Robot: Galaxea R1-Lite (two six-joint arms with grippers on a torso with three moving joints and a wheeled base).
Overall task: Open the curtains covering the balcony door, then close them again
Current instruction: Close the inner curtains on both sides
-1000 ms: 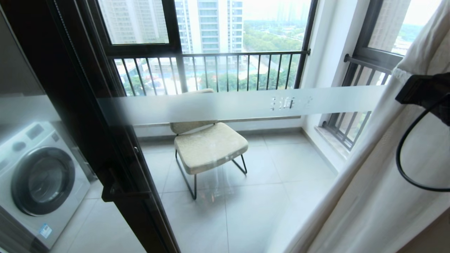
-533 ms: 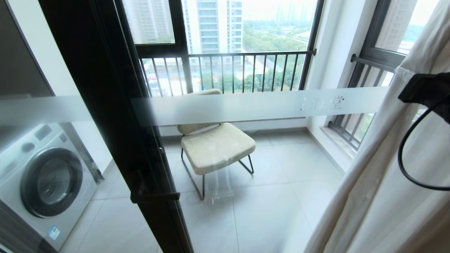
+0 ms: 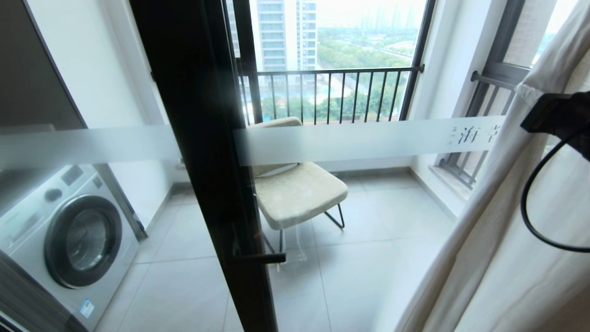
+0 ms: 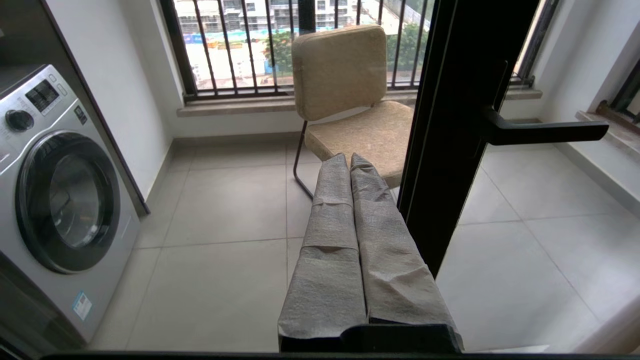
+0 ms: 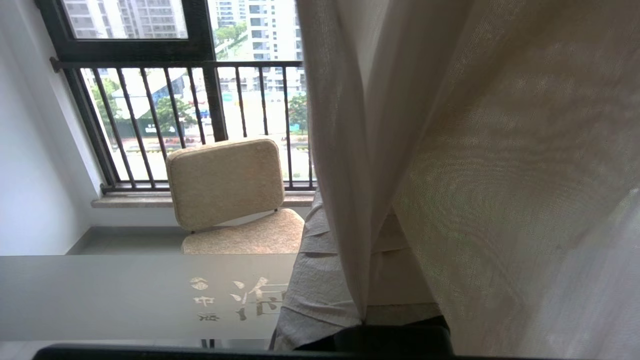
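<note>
Beyond the door (image 3: 203, 152), a chair (image 3: 299, 193) stood on the balcony. Right gripper (image 5: 345, 280) was clenched on the curtain (image 5: 450, 150). Left gripper (image 4: 350, 165), only visible from its wrist, was clenched empty.

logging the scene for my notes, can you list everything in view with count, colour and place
curtains: one bunch, beige-cream, gathered at the right of the glass
balcony door: one, black frame, frosted white band, centre
door handle: one, black lever, low on the frame
chair: one, beige seat on thin black legs, on the balcony behind the glass
washing machine: one, silver-grey, far left on the balcony
railing: black bars, across the far window
floor tiles: light grey, balcony floor
left gripper: grey-wrapped fingers shut, empty, near the door frame
right gripper: grey-wrapped fingers pressed into the curtain folds
</note>
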